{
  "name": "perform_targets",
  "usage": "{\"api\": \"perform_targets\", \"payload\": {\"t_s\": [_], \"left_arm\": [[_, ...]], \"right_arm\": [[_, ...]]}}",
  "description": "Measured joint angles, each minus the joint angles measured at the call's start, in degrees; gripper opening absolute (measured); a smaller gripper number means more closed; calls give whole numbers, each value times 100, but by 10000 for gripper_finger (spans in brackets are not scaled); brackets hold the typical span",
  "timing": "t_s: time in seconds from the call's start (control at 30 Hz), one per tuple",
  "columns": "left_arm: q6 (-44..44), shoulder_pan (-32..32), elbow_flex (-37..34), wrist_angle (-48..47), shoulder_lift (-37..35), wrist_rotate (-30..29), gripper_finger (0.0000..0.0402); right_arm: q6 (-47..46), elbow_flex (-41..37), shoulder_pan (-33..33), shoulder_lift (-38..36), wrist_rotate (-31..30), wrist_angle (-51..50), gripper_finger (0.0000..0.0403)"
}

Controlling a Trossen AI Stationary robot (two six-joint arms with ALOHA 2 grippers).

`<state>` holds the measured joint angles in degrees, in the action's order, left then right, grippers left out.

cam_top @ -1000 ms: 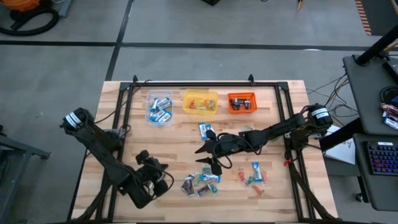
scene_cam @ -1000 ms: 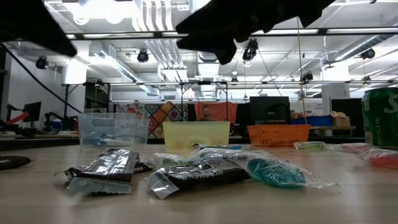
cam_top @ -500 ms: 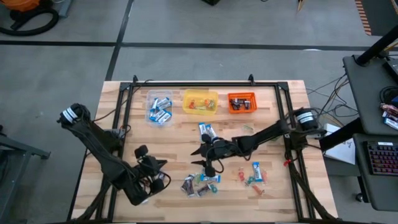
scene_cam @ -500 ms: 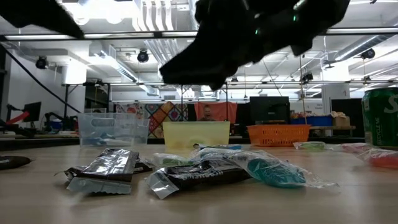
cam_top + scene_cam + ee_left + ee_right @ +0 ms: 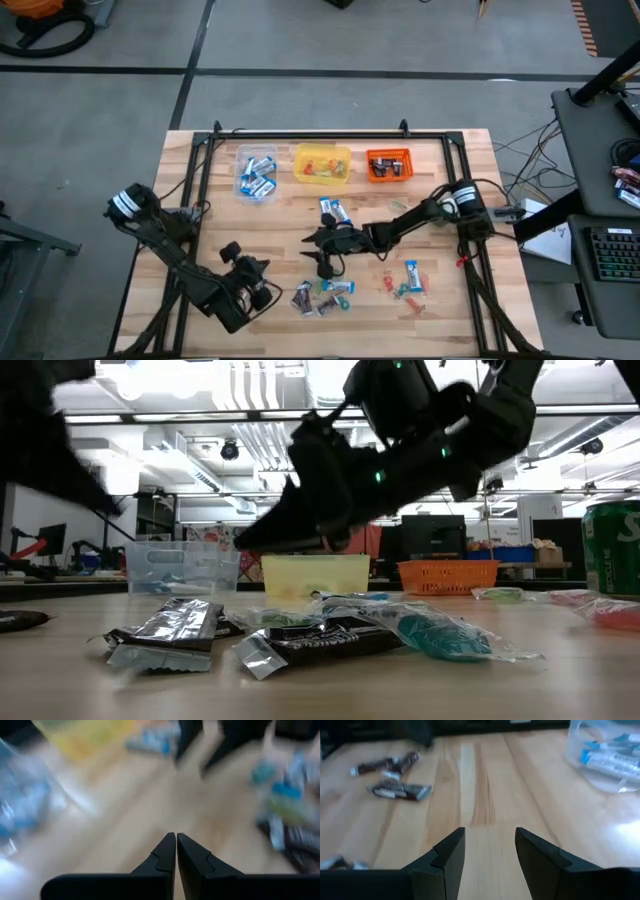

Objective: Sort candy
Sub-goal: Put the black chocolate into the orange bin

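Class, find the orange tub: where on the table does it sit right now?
In the high view the orange tub sits at the far edge, rightmost of three tubs, beside the yellow tub.

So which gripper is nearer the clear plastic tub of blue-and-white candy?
Right. The right gripper hangs past the clear tub's corner; the left gripper sits farther off, over the left-middle of the table.

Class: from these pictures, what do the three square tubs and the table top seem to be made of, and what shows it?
Clear tub: likely glossy see-through plastic; blue-and-white candy shows through its walls. Yellow tub: translucent plastic, probably, as light passes through it. Orange tub: seemingly plastic, with a slotted, basket-like wall in the low view. Table top: wood planks with visible grain and seams, smooth finish.
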<state>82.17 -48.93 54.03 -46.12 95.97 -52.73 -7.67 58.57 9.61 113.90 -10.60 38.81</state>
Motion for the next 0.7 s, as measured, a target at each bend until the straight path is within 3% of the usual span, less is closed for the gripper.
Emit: {"api": "perform_targets", "payload": {"t_s": [0.17,0.4,0.6,0.7], "left_arm": [[-21,-8,153,-16,13,1795,0],[478,44,308,85,41,2210,24],[912,133,458,267,65,2907,109],[1033,127,443,249,167,2953,156]], "right_arm": [[-269,21,30,-504,-5,-609,164],[-329,21,219,-751,7,-975,164],[-294,32,211,-745,5,-983,164],[-294,32,210,-738,5,-988,164]]}}
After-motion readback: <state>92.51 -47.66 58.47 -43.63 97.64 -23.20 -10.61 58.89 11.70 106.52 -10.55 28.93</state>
